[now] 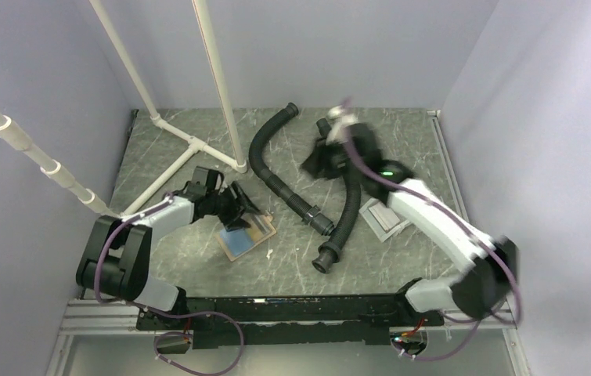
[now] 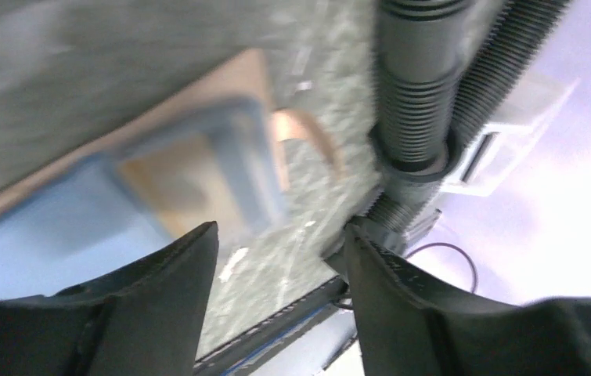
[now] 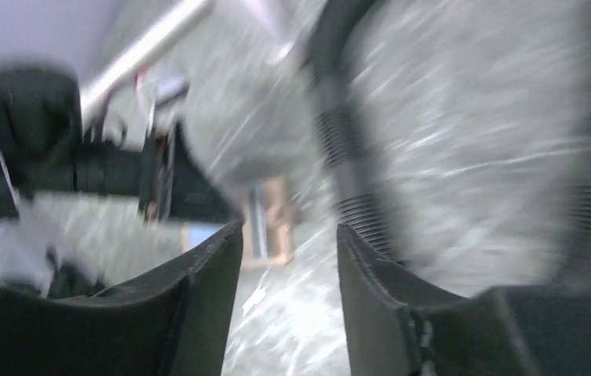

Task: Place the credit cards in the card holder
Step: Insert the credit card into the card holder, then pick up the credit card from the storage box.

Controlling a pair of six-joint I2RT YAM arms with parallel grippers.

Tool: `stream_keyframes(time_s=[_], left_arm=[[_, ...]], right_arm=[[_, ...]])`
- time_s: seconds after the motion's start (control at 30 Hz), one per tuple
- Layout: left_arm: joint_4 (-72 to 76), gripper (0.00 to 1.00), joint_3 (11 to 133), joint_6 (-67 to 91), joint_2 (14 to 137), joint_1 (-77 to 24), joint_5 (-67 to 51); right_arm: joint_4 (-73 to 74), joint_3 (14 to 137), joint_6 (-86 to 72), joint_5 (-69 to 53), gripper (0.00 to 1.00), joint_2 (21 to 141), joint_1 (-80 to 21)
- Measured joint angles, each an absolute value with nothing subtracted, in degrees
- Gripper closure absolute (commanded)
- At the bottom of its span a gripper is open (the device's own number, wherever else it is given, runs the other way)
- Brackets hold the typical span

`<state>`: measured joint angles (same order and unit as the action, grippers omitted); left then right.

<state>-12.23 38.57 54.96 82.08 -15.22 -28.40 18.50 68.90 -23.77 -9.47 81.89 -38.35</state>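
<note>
My left tool (image 2: 280, 235) hangs spread and empty just over the card holder (image 1: 249, 236), right tool (image 3: 288, 231) likewise spread, blurred: one low sweep could shove it askew.

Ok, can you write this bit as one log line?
left claw: open, at card holder | right claw: open, empty

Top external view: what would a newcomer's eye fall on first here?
Two black ribbed hoses snake across the middle of the marbled table. The card holder lies open, blue inside, by the left gripper at near left. A white tray sits beside the right arm.
</note>
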Motion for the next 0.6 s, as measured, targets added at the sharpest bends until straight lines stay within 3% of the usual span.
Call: stream_keyframes(time_s=[0.1,0.23,0.6], left_arm=[[-11.8,0.11,43.6,54.5,84.5,-17.8,-29.6],[-17.3,0.01,50.3,50.0,82.5,-17.8,-29.6],[-32.9,0.01,60.2,31.4,74.1,-16.6,-31.6]], right_arm=[[19.8,66.4,-22.8,-6.8,0.31,67.7,-25.1],[24.4,62.9,-20.7,-2.2,0.16,58.8,-13.3],[28.1,47.8,-13.3,-4.3,0.12,57.7,-6.7]])
